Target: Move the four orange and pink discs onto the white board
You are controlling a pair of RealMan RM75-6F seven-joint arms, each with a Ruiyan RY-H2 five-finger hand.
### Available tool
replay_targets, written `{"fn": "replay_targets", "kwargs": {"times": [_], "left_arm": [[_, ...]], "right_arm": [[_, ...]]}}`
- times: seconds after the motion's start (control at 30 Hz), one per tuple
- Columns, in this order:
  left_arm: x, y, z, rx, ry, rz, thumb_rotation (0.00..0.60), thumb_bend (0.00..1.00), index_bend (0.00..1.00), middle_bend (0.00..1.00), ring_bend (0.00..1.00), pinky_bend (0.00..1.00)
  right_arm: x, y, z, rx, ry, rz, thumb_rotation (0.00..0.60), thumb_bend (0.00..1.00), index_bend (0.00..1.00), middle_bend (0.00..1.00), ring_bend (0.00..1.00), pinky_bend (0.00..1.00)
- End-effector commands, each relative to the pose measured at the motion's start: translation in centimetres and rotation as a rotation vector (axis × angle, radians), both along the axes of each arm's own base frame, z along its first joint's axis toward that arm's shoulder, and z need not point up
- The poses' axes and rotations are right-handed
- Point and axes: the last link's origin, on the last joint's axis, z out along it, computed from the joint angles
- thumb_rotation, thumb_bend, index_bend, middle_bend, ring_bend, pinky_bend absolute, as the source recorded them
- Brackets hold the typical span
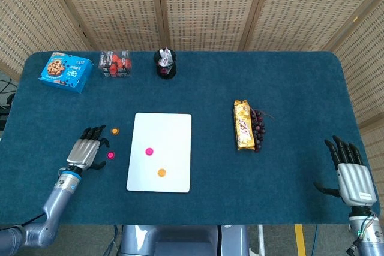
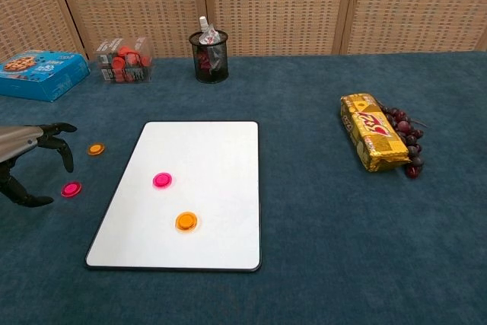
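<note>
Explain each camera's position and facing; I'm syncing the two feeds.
Head view: high above, looking steeply down on the blue cloth table; shows left hand and right hand.
Chest view: low at the near edge, looking across toward the wicker screens; only the left hand shows.
Shared: the flat white rectangular board.

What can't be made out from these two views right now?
- Left hand: chest view's left edge cuts off the palm; only dark fingers and a strip of the silver back show.
- Right hand: seen only in head view, outside the chest view's frame.
- Black mesh cup: contents too small to identify in either view.
- Clear plastic box of red pieces: pieces too small to identify.
- Dark grapes: partly hidden behind the gold snack packet in head view.
</note>
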Motion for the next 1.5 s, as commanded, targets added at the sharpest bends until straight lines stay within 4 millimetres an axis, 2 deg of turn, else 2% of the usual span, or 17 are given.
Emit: {"fn": "replay_targets", "kwargs": {"times": [0.03,0.4,0.53,0.63,0.87,0.97,1.13,1.37,1.5], "left_arm": [[-0.1,0.0,-0.3,-0.005,-0.003,0.008,0.6,0.26,0.38,0.0,0.0,0.0],[0.2,0.6,-1.6,-0.03,-0.014,0.016,0.6,0.27,0.39,0.0,0.0,0.0],[0.2,0.6,-1.6,-0.027,-0.007,0.016,0.6,0.28,0.5,0.0,0.0,0.0],[0.1,0.6,-1.5,-0.02,0.0,0.019,0.6,0.29,0.55,0.0,0.0,0.0],[0.2,0.6,-1.0,-0.005,-0.005,0.018,0.6,0.3,0.58,0.0,0.0,0.0],[1.1,0.9,-0.8,-0.002,-0.022,0.007,0.6,0.3,0.58,0.0,0.0,0.0],[4.2,2.1,-1.1,0.001,-0.042,-0.038,0.6,0.3,0.58,0.0,0.0,0.0],[8.1,3.3,-3.3,-0.027,-0.036,-0.044,0.6,0.3,0.58,0.0,0.0,0.0],[9.2,3.4,-3.9,-0.027,-0.024,-0.039,0.6,0.3,0.58,0.0,0.0,0.0]], "right_arm": [[0.0,0.0,0.0,0.001,-0.001,0.0,0.6,0.0,0.0,0.0,0.0,0.0],[0.0,0.0,0.1,-0.001,-0.001,-0.001,0.6,0.0,0.0,0.0,0.0,0.0],[0.0,0.0,0.1,0.0,-0.004,-0.003,0.6,0.0,0.0,0.0,0.0,0.0],[0.0,0.0,0.1,0.0,-0.004,-0.002,0.6,0.0,0.0,0.0,0.0,0.0],[0.0,0.0,0.1,0.002,-0.005,-0.003,0.6,0.0,0.0,0.0,0.0,0.0],[0.0,0.0,0.0,0.003,-0.005,-0.004,0.6,0.0,0.0,0.0,0.0,0.0],[0.0,0.0,0.0,0.003,-0.004,-0.006,0.6,0.0,0.0,0.0,0.0,0.0],[-0.1,-0.1,0.1,0.004,-0.008,-0.009,0.6,0.0,0.0,0.0,0.0,0.0],[-0.2,-0.1,0.1,0.006,-0.012,-0.01,0.6,0.0,0.0,0.0,0.0,0.0]]}}
